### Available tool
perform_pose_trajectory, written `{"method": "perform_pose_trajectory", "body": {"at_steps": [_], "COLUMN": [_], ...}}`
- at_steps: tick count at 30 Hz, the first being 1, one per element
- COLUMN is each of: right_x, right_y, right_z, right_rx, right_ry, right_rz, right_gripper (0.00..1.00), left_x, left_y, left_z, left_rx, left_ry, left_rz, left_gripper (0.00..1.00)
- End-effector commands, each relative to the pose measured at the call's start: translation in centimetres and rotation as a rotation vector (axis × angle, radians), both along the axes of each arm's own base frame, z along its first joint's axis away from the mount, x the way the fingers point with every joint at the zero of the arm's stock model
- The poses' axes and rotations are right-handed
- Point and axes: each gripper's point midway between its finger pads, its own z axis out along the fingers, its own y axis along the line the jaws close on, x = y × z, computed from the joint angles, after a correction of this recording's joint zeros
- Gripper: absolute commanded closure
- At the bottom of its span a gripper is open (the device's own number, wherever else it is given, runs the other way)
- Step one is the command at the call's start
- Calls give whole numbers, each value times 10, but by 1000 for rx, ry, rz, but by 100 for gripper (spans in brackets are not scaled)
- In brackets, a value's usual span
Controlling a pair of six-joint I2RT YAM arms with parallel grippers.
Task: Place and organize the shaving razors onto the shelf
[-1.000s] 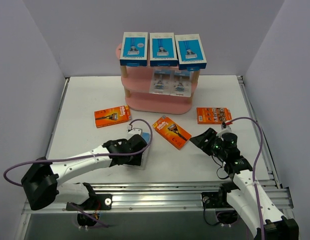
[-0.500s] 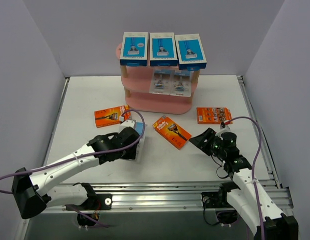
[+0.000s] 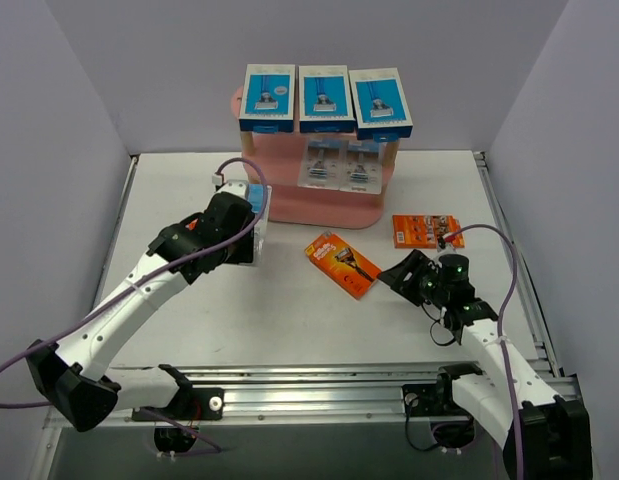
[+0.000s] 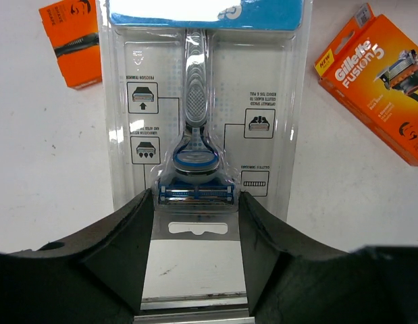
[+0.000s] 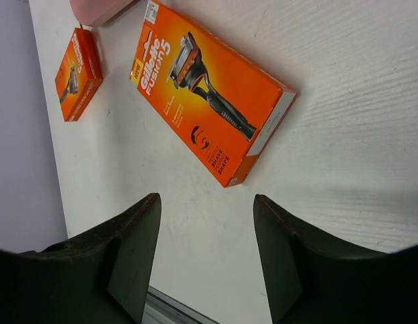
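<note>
Counter w/ pink shelf at back: your L claw clamps clear blister pack, R claw half-open, empty, near orange card.

Left arm reaches forward and inward with its elbow bent. Left gripper has both fingers clamped on the hanger end of a clear blister pack. Right arm is folded low, with the right gripper angled downward and inward, its jaws parted and nothing between them.
</note>
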Motion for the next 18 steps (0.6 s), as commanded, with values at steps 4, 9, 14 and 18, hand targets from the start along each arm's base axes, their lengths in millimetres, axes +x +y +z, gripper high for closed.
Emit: {"method": "perform_pose_trajectory", "body": {"at_steps": [4, 9, 14, 18], "right_x": [29, 41, 52, 57], "right_y": [1, -7, -19, -21], "right_z": [30, 31, 30, 27], "right_rx": [-2, -28, -31, -35], "right_ry": [-96, -91, -87, -83], "right_rz": [27, 26, 17, 24], "right_gripper": [48, 48, 48, 48], "left_x": [48, 77, 100, 114], "left_y": [-14, -23, -27, -33], "left_z": [29, 27, 39, 40], "left_rx": [19, -4, -14, -25], "left_ry": [-78, -72, -108, -118], "left_rz": [-42, -51, -56, -71], "left_gripper": [98, 98, 98, 97]}}
